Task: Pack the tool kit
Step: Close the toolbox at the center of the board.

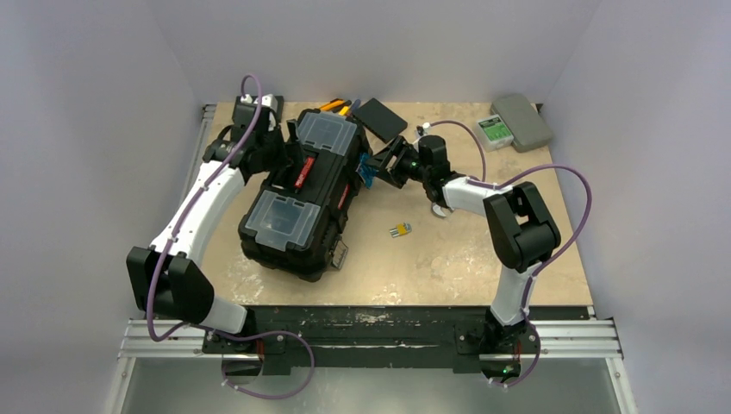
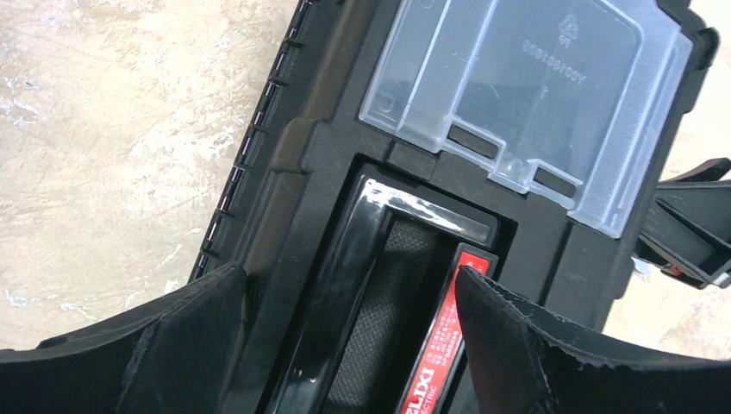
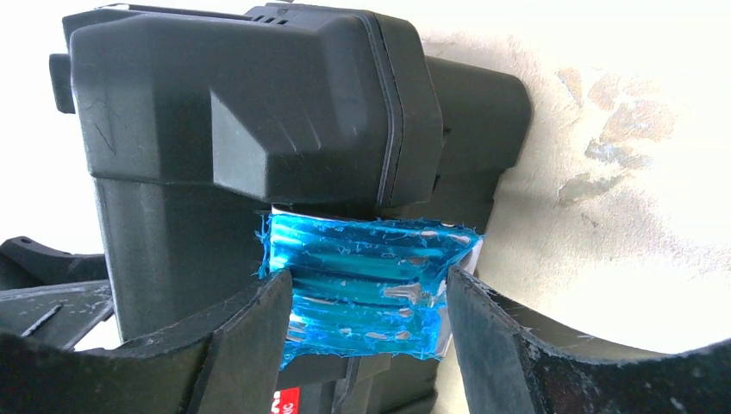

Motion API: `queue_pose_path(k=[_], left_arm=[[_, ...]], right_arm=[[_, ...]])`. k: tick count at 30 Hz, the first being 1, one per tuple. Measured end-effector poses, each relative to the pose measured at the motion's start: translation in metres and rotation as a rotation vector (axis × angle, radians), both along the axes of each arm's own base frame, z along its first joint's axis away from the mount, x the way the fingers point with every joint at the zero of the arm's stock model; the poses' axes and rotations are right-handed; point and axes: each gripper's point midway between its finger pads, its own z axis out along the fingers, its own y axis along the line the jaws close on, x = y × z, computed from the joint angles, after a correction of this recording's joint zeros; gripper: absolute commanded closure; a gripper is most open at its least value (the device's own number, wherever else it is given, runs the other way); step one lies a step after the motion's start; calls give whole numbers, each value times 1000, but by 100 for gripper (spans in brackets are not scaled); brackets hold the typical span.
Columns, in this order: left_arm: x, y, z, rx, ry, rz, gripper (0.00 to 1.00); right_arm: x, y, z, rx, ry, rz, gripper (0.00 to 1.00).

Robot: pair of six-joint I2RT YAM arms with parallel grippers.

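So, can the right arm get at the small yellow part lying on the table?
Probably yes: the small yellow part lies in the open beside that arm, though its hand is at the large black plastic toolbox.

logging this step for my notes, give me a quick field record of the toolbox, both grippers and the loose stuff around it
toolbox: lid down, lying diagonally
left gripper: open, above the handle
right gripper: at toolbox's right side, fingers either side of a blue piece; grip unclear
loose items: small yellow item, flat black box, grey case
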Motion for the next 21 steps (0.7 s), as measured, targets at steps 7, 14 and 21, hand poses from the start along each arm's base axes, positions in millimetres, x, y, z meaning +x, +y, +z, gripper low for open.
queue_pose_path(k=[7, 14, 21], left_arm=[[-2, -12, 45, -38, -35, -43, 8], [9, -13, 115, -62, -152, -65, 7], [30, 14, 111, -77, -114, -8, 8]], right_arm=[[0, 0, 0, 2, 2, 2, 35], [-1, 1, 0, 3, 2, 2, 34], [-1, 1, 0, 3, 3, 4, 31]])
